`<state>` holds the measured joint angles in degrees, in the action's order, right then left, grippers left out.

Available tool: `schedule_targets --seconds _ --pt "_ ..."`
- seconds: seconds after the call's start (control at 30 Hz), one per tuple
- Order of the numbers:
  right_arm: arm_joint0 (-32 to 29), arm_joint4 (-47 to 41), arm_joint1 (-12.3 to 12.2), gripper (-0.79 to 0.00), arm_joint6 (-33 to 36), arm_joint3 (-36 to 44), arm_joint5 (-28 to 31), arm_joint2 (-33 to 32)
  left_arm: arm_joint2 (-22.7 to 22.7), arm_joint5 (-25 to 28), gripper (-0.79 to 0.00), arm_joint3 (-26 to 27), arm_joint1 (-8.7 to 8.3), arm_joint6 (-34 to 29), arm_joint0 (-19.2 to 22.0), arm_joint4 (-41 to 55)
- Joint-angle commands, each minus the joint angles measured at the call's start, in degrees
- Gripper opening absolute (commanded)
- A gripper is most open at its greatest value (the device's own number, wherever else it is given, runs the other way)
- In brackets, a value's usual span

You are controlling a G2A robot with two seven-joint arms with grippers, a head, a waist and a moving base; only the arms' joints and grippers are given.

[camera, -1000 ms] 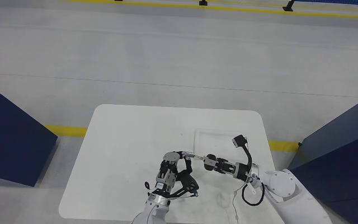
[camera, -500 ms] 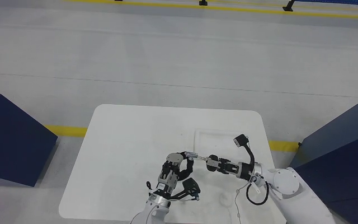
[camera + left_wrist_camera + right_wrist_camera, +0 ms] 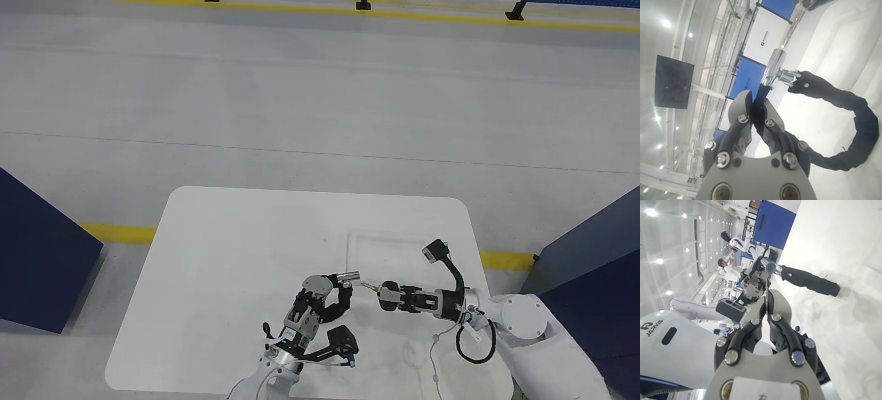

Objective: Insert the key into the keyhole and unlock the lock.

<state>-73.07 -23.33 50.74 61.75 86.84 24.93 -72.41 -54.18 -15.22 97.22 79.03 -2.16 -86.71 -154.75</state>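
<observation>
1. Towards my left, over the near part of the white surface (image 3: 220, 250), the left claw (image 3: 757, 100) is closed down hard on the black sleeved cable (image 3: 863, 121) of the lock. Its two fingers (image 3: 743, 106) pinch the cable just below where it enters the metal body.
2. From that grip the cable swings out in a wide loop and comes back round. Its chrome end fitting (image 3: 787, 76) sits beside the lock cylinder (image 3: 775, 65) with its pin out, so the loop reads as open.
3. The cylinder is held up off the surface above the left claw's fingertips. In the top view it is the small bright bar (image 3: 346, 274) between the two arms, with its end face turned towards the right arm.
4. The key (image 3: 766, 291) lies just right of the cylinder, blade pointing at that end face. The tip (image 3: 782, 46) is right at the face, but I cannot tell whether it has entered the keyhole or only touches it.
5. Furthest right, the right claw (image 3: 766, 302) is nearly fully closed, gripping the key by its rear end with the thin blade sticking out between the fingers (image 3: 776, 298). In the top view this claw (image 3: 385, 296) is near the left claw (image 3: 322, 295), with the lock between them.
</observation>
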Motion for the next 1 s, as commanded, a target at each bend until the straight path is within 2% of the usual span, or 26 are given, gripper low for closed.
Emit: schedule_targets --seconds 0.0,0.37,0.6,0.77,0.97 --pt "0.2 -0.3 0.0 -0.785 0.8 -0.2 0.0 -0.1 -0.1 0.4 -0.785 0.0 -0.04 0.6 0.0 0.1" --pt "0.5 -1.9 0.0 -0.785 1.0 -2.2 0.4 -1.4 -1.0 0.3 -0.785 0.2 -0.17 1.5 -0.2 -0.5" --pt "0.1 -2.9 0.3 -0.785 -1.8 -2.9 0.0 -1.9 -1.4 -6.6 -0.785 0.2 -0.55 0.5 -0.8 -12.9" --pt "-0.3 -3.6 0.3 -0.785 -2.0 -3.1 0.5 -2.4 -2.7 -12.4 -0.785 2.5 -1.49 4.2 -2.9 -21.3" --pt "-0.8 -4.0 0.4 -0.785 -1.9 -3.3 0.7 -3.0 -5.6 -15.9 -0.785 4.6 -3.79 9.1 -4.1 -21.3"
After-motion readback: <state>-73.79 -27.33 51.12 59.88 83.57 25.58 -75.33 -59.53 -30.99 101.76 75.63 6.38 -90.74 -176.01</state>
